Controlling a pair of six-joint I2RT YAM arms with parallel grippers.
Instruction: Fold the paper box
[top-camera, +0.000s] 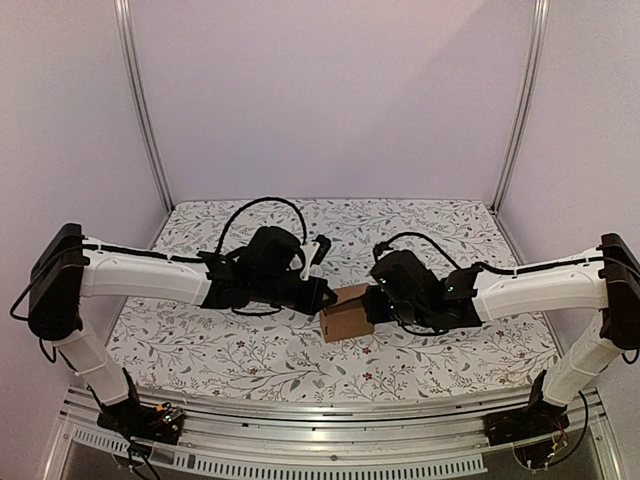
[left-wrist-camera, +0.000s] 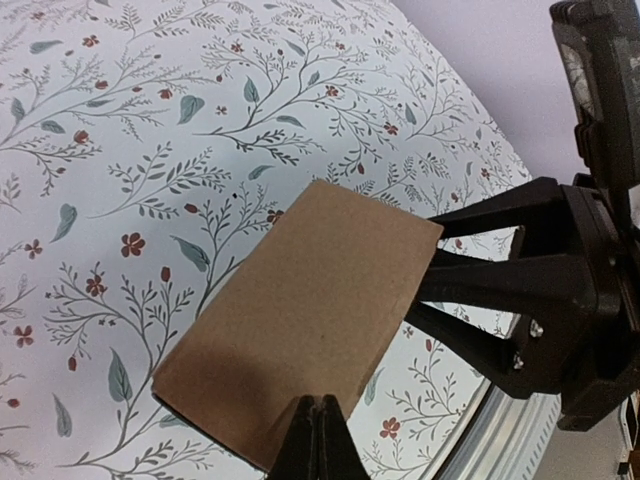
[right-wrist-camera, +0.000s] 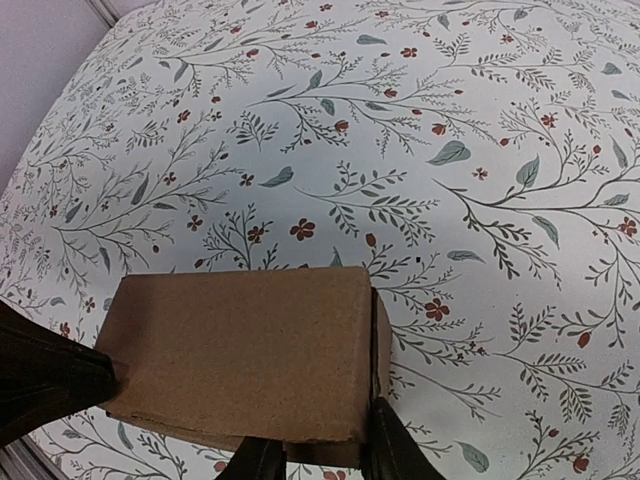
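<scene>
Seen from above, two robot arms reach in from the left and right edges of the frame and meet just below its centre. One brown paper box (top-camera: 345, 318) sits there between them, on a white table cover (top-camera: 240, 352) printed with leafy twigs and small red flowers.

The box already reads as a small closed carton, not a flat sheet. The right wrist view shows a flat top face, a front face folded down from it, and a side seam at its right end. By that look the folding is mostly done. What seems left is tucking or pressing a last flap (the far ends and the underside are hidden, so this cannot be confirmed).

The left gripper (left-wrist-camera: 318, 418), at the bottom centre of its own view, has its fingers pressed together, over a cardboard panel. The right gripper (right-wrist-camera: 322, 456), at the bottom of its own view, has its fingers (right-wrist-camera: 398, 452) standing apart. They straddle the box's near lower edge, and whether they touch the card cannot be told.

Counted: one box, two arms, two grippers, one table cover. No loose pieces of card show.
</scene>
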